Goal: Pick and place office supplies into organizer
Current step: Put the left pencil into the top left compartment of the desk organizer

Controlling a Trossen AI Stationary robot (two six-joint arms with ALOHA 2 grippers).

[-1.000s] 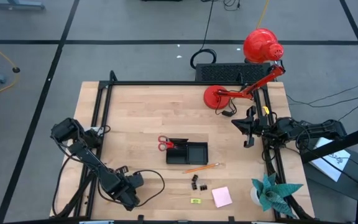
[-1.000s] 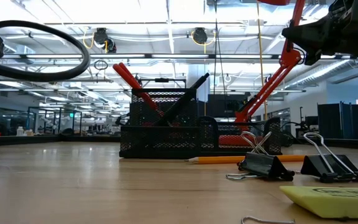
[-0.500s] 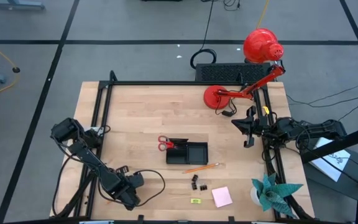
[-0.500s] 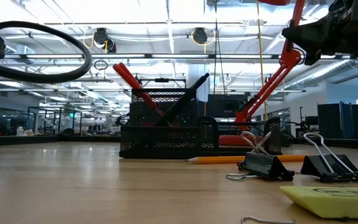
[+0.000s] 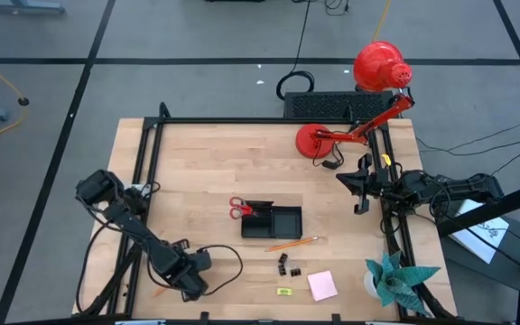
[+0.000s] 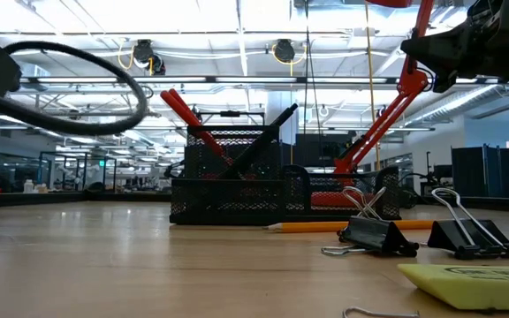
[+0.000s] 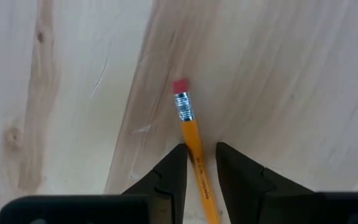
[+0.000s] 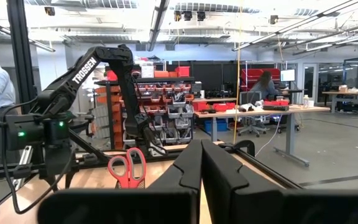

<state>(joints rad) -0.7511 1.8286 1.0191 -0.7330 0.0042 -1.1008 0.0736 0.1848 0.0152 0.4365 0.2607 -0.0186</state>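
Note:
My left gripper (image 5: 190, 280) is low over the table's near left part. In the left wrist view it (image 7: 201, 149) is open by a narrow gap and points down. Its two fingers stand on either side of an orange pencil (image 7: 190, 134) with a pink eraser, which lies flat on the wood. The black organizer (image 5: 272, 221) stands mid-table. The red-handled scissors (image 5: 239, 209) and a dark pen stick up out of it. A second pencil (image 5: 293, 243), black clips (image 5: 284, 262), a pink pad (image 5: 322, 285) and a yellow-green piece (image 5: 283, 292) lie near it. My right gripper (image 5: 361, 190) is shut and waits above the right edge. My left gripper stands astride the pencil's shaft (image 7: 194, 155), a little below the eraser end. It comes from above, with the fingers across the pencil. A gap shows between the shaft and one finger (image 7: 229, 163), and I cannot tell whether the other finger touches it.
A red desk lamp (image 5: 377, 68) stands at the far right, its base (image 5: 317, 140) on the table, with a black ribbed box (image 5: 332, 106) behind it. A teal paper plant (image 5: 395, 278) occupies the near right corner. Bare wood lies between the left gripper and the organizer.
My left arm has shifted a little toward the table's right edge. In the low view its cable loop hangs lower and farther right than before. Nothing else has moved.

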